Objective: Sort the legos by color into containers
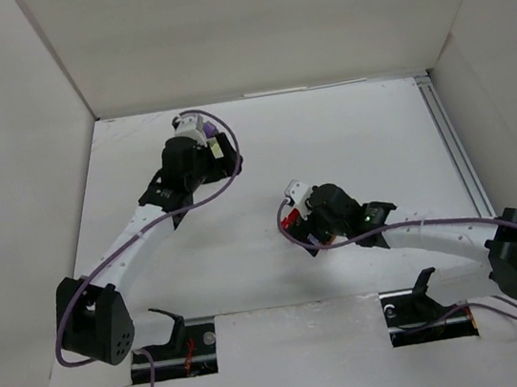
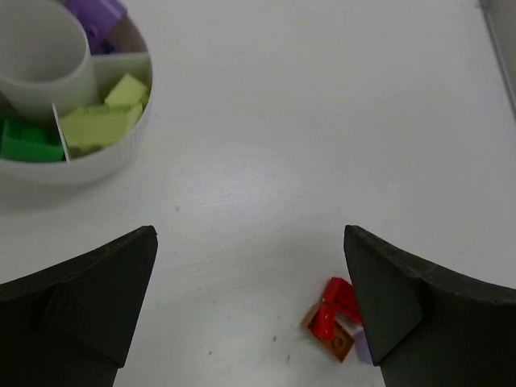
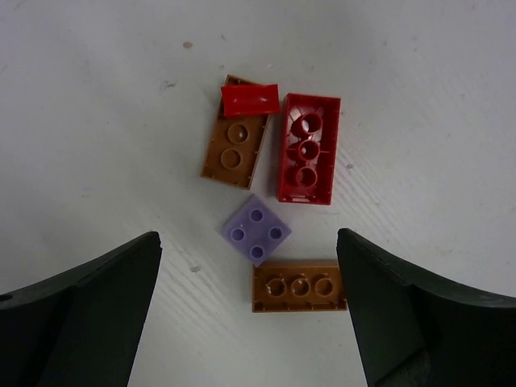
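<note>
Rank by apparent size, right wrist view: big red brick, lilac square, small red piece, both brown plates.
1. Big red brick
2. Upper brown plate, lower brown plate: alike, no ranking
3. Lilac square
4. Small red piece

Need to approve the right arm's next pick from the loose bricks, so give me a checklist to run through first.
1. Right hand open: ok, jaws wide apart.
2. Lilac plate below it stands alone: not ok, an orange-brown plate lies right by its corner.
3. Small red piece free: not ok, it overlaps the other orange-brown plate.
4. Left hand empty: ok, open, holding nothing.
5. Dish sorted by color: ok, green bricks and yellow-green bricks sit in separate wedges.
6. Free wedge for red: cannot tell, the dish is partly out of view.
</note>
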Controlling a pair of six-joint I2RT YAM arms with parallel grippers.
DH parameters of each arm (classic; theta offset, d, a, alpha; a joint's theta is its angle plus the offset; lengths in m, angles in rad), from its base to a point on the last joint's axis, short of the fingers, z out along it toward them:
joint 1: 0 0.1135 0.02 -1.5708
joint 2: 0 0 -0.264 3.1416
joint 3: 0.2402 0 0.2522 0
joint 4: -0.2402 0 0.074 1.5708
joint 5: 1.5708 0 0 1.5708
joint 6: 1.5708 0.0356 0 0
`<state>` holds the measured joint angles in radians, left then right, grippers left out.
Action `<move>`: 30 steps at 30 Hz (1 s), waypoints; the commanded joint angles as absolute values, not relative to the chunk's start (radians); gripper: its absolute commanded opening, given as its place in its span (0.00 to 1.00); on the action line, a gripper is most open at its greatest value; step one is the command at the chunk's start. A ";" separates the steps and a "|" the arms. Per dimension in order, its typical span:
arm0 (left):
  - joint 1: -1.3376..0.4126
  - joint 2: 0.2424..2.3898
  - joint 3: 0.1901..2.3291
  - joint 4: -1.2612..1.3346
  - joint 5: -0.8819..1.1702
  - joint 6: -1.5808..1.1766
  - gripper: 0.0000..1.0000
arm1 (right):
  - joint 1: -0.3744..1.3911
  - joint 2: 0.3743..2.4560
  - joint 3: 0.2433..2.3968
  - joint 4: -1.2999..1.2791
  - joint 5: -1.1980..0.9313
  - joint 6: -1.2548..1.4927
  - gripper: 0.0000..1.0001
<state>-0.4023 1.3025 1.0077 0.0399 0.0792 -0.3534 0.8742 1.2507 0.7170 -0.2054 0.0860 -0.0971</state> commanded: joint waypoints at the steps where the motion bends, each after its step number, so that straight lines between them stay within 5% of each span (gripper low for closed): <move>1: -0.434 1.247 0.947 0.031 -0.005 -0.477 1.00 | 0.896 1.272 0.699 -0.190 0.112 0.041 0.94; 12: -0.465 1.151 0.905 -0.054 -0.110 -0.514 1.00 | 0.905 1.402 0.736 -0.202 0.173 0.124 0.70; 19: -0.465 1.083 0.885 -0.074 -0.173 -0.514 1.00 | 0.905 1.454 0.747 -0.202 0.173 0.124 0.68; 27: -0.465 1.072 0.885 -0.104 -0.218 -0.515 1.00 | 0.905 1.464 0.779 -0.236 0.221 0.160 0.32; 30: -0.465 1.110 0.903 -0.114 -0.245 -0.541 1.00 | 0.905 1.419 0.788 -0.236 0.221 0.100 0.27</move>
